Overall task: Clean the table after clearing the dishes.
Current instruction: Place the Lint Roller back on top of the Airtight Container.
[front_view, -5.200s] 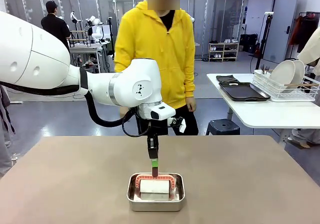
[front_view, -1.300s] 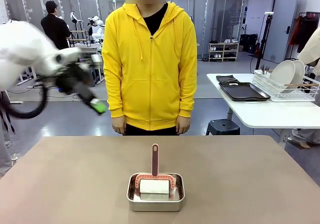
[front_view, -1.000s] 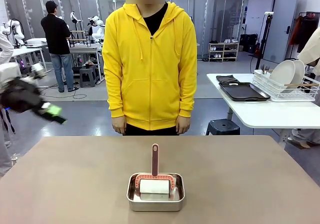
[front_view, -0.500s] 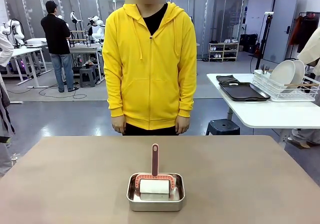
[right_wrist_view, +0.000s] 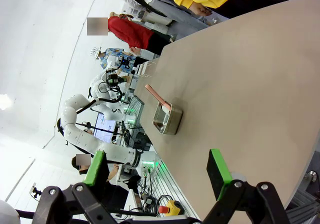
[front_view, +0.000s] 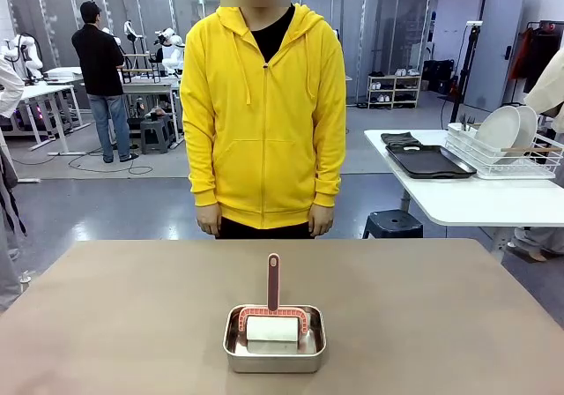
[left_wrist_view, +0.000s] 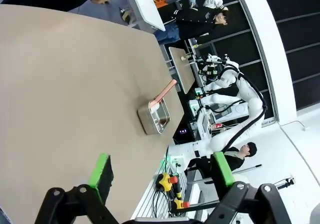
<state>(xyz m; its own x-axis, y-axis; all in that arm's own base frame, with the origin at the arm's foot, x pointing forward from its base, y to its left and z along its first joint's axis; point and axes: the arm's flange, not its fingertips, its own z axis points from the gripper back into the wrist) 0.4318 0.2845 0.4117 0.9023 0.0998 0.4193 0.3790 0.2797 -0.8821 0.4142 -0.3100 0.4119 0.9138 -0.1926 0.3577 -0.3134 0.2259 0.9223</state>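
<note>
The taupe-brown table (front_view: 123, 307) carries a small steel pan (front_view: 274, 349) near its front middle, with a pink-framed roller (front_view: 272, 326) lying in it, handle pointing up and away. White plates, the dishes (front_view: 500, 132), stand in a wire rack on the white side table (front_view: 467, 197), beside dark trays (front_view: 429, 160). My left gripper (left_wrist_view: 162, 170) hangs open and empty high over the table (left_wrist_view: 60, 84), far from the pan (left_wrist_view: 155, 118). My right gripper (right_wrist_view: 157, 169) is likewise open and empty above the table (right_wrist_view: 250, 84), the pan (right_wrist_view: 167, 120) well beyond it.
A person in a yellow hoodie (front_view: 263, 113) stands at the far edge, arms down, hands off the table. A dark stool (front_view: 393, 224) sits between the two tables. Other people and lab benches are farther back.
My left arm, which earlier held the roller's handle over the pan, has swung away to the left and out of the front view. The roller and pan have stayed put.
</note>
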